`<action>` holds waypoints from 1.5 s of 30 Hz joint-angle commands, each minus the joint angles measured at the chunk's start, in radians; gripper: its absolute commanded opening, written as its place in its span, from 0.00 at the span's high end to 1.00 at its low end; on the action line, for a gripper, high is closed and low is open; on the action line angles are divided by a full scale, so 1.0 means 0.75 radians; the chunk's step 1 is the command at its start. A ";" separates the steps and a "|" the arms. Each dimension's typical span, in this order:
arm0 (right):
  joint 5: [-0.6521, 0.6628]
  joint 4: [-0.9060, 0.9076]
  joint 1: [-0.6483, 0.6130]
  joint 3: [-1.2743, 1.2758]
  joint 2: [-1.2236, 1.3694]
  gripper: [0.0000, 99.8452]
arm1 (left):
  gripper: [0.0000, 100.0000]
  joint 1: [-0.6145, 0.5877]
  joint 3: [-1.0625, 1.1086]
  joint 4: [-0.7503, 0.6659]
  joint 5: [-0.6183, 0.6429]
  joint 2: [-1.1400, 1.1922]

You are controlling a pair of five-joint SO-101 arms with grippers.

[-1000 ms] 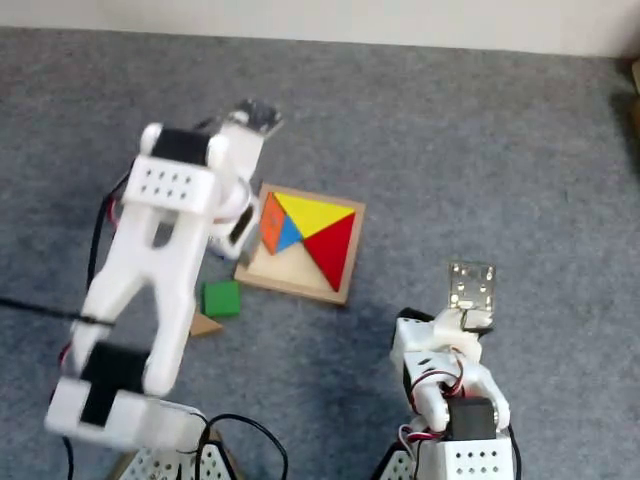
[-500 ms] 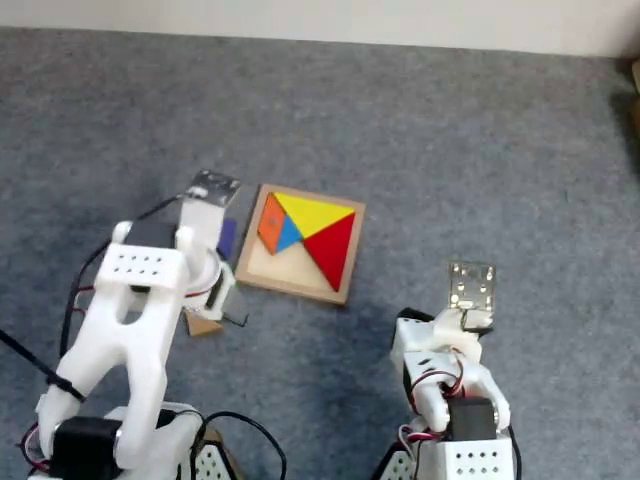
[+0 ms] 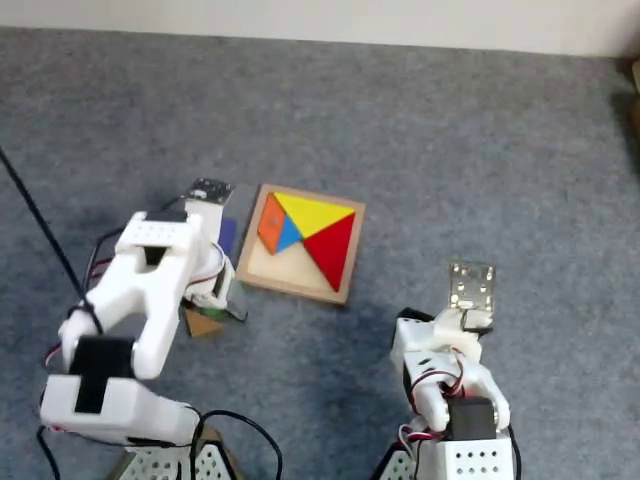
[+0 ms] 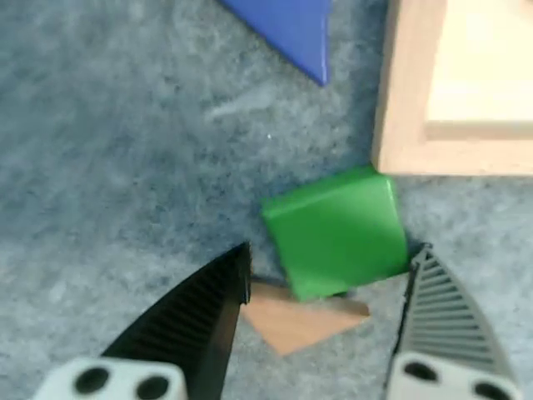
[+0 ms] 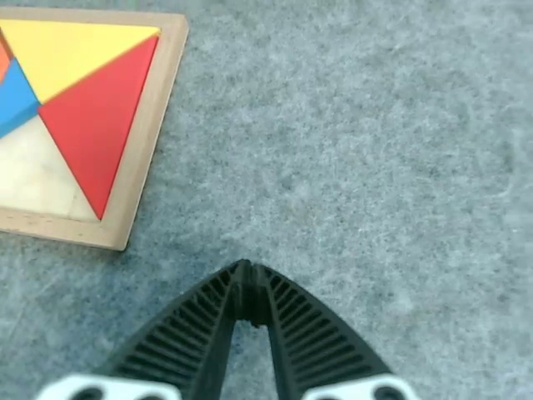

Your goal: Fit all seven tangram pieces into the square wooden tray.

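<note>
- The square wooden tray (image 3: 290,291) lies on the grey-carpeted counter (image 3: 450,130), turned a little askew to the arms; four pieces are seated in it, and the part of its floor nearest the left arm is bare wood.
- The yellow triangle (image 3: 315,213) has its long side along the far rim, apex pointing at the tray's middle; the red triangle (image 3: 335,250) has its long side along the rim facing the right arm, apex likewise inward.
- A small light-blue triangle (image 3: 287,235) and an orange piece (image 3: 270,222) fill the corner beside them.
- The left hand (image 4: 329,262) is spread open low over the counter, one finger on each side of the green square (image 4: 337,233); I cannot tell whether either finger touches it.
- The green square sits just outside the tray, one corner right at the tray's corner, slightly tilted; it partly overlaps a tan triangle (image 4: 300,317), whose long axis runs across the gap between the fingers.
- A dark blue piece (image 4: 291,25) lies alongside the tray's outer edge, its sharp tip pointing toward the green square.
- The right hand (image 5: 250,292) is clenched shut on nothing, above bare counter near the tray's red corner.
</note>
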 commanded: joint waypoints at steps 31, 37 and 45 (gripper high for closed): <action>-0.010 -0.001 0.019 0.187 -0.015 1.00 | 0.89 0.308 -0.302 0.381 0.020 -0.261; -0.010 -0.001 0.019 0.187 -0.015 1.00 | 0.89 0.457 -0.310 0.333 -0.133 -0.267; -0.010 -0.001 0.019 0.187 -0.015 1.00 | 0.89 0.496 -0.310 0.143 -0.260 -0.263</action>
